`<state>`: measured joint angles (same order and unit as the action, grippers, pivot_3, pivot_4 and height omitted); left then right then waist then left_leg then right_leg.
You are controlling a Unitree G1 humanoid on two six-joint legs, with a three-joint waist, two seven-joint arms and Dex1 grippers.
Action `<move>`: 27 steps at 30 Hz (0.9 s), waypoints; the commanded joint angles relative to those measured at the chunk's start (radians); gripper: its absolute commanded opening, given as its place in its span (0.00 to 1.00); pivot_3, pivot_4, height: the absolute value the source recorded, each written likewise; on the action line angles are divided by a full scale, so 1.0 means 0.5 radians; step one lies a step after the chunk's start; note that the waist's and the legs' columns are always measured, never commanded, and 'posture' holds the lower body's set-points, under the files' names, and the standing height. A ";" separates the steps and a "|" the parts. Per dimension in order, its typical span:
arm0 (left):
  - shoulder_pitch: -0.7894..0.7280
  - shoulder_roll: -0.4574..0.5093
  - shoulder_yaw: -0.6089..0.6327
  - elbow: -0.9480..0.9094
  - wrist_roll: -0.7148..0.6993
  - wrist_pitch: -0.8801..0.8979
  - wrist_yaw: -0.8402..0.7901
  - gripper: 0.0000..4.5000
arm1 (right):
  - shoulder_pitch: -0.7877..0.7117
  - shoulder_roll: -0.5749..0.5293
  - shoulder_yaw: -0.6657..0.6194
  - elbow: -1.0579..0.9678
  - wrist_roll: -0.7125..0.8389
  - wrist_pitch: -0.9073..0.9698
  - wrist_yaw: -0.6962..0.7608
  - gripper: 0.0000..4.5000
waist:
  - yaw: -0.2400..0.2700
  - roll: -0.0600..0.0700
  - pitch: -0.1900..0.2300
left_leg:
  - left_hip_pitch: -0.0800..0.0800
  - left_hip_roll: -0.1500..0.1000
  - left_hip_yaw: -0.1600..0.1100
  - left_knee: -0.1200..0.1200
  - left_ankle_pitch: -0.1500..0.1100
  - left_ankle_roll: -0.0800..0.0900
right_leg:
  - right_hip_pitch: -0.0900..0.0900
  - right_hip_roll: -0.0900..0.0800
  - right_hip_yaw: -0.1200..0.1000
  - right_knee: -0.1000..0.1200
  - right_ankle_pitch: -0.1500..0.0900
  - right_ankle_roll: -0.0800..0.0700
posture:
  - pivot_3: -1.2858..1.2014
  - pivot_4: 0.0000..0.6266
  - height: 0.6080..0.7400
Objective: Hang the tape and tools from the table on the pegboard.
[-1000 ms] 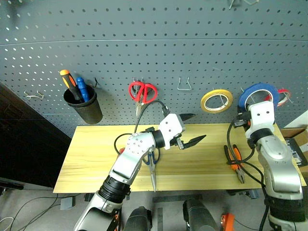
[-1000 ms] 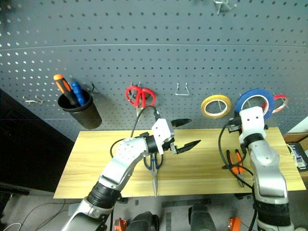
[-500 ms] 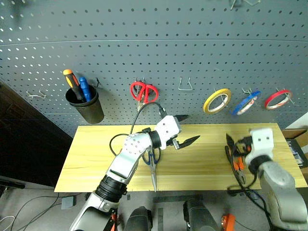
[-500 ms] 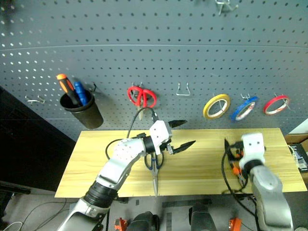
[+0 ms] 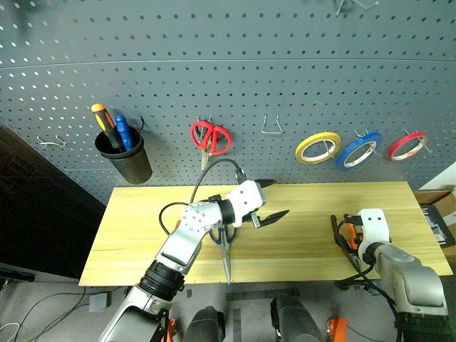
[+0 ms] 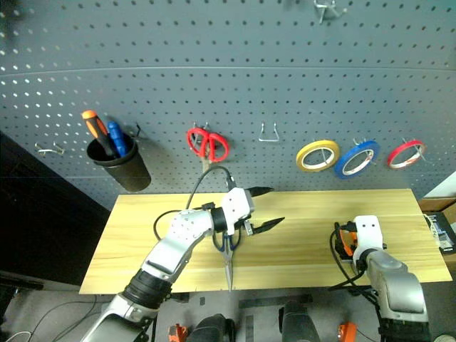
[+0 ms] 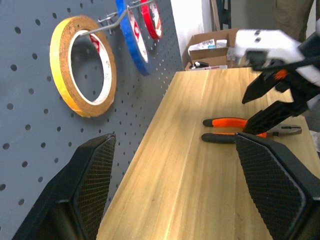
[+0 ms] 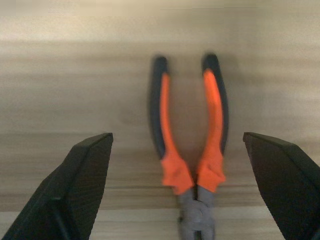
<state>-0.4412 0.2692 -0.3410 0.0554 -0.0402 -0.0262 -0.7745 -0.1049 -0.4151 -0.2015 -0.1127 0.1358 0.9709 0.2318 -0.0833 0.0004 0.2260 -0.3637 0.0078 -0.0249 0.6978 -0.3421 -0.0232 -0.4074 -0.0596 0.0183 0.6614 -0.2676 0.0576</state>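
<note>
Right wrist view: right gripper (image 8: 177,145) jaws wide apart, pointing down over the orange-and-black pliers (image 8: 190,145) lying flat on the table (image 5: 306,228), handles between the two fingers, nothing gripped yet. Change since a second ago: that arm was up at the pegboard (image 5: 228,64) with the blue tape (image 5: 360,149) at the hook; now the tape hangs on its hook between the yellow roll (image 5: 319,147) and red roll (image 5: 407,144), arm has dropped to the table edge and opened. So tape step looks done, pliers are next by my read.

Left gripper (image 5: 265,201) hovers mid-table, jaws apart, empty, pointing toward the right side; it has barely shifted. Blue-handled scissors (image 5: 225,251) lie on the table just under/behind the left forearm, blades toward the near edge, untouched. Red-handled scissors (image 5: 211,137) hang on the board, not part of the job. Black cup (image 5: 125,158) on the board holds an orange-handled and a blue-handled tool. Red-handled screwdriver: can't find it on the table.

Left wrist view shows pliers with the right gripper just above them, close but contact unclear.

Judgement: roughly a third along; remaining are pliers, scissors, maybe the screwdriver. Next move needs descent and closing across both handles; risk is the handles splaying or the tool sliding on smooth wood
</note>
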 commanded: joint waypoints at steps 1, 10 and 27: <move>0.005 -0.006 0.005 -0.026 0.014 -0.041 0.012 0.90 | -0.053 -0.070 0.046 0.180 -0.011 -0.085 0.085 1.00 | 0.002 0.000 0.000 | 0.000 0.000 -0.001 0.000 0.000 0.000 | 0.000 0.000 -0.001 0.000 0.000 0.000 | 0.47 0.29 1.00; 0.003 -0.018 0.004 -0.021 0.029 -0.046 0.022 0.90 | -0.226 -0.116 0.099 0.597 0.017 -0.224 0.226 1.00 | 0.000 -0.001 -0.002 | 0.001 0.002 0.001 0.001 0.001 -0.001 | 0.000 0.000 0.001 0.002 0.000 0.000 | 0.47 0.29 1.00; 0.034 -0.054 0.051 0.001 -0.064 -0.024 -0.004 0.90 | -0.327 -0.188 0.075 0.737 0.044 -0.224 0.333 0.57 | 0.002 -0.019 -0.039 | 0.001 0.004 0.000 0.002 0.001 -0.002 | 0.001 0.000 0.000 0.003 0.000 0.000 | 0.47 0.27 1.00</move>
<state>-0.4362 0.2469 -0.3354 0.0888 -0.0394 -0.0332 -0.7647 -0.2744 -0.5136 -0.1395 0.3127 0.1487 0.8706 0.4187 -0.0821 -0.0089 0.2064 -0.3632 0.0099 -0.0250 0.6989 -0.3415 -0.0242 -0.4068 -0.0595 0.0182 0.6627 -0.2676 0.0576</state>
